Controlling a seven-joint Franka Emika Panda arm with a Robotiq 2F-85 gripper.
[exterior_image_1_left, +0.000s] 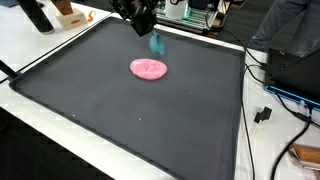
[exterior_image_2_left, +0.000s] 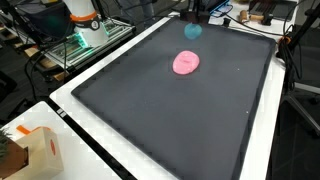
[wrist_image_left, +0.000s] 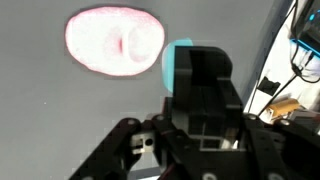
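Note:
My gripper (exterior_image_1_left: 148, 30) is shut on a small teal object (exterior_image_1_left: 156, 44) and holds it above the far part of a black mat (exterior_image_1_left: 120, 120). The teal object also shows in an exterior view (exterior_image_2_left: 192, 31) below the gripper (exterior_image_2_left: 193, 17). In the wrist view the dark fingers (wrist_image_left: 205, 80) cover most of the teal object (wrist_image_left: 177, 62). A flat pink round object (exterior_image_1_left: 149, 68) lies on the mat a little in front of the gripper. It shows in both exterior views (exterior_image_2_left: 186, 62) and at the upper left of the wrist view (wrist_image_left: 115, 40).
The black mat (exterior_image_2_left: 170, 120) covers most of a white table (exterior_image_1_left: 60, 150). A cardboard box (exterior_image_2_left: 30, 150) stands at a table corner. Cables and a plug (exterior_image_1_left: 265, 115) lie beside the mat. Equipment (exterior_image_2_left: 85, 25) and racks stand beyond the table.

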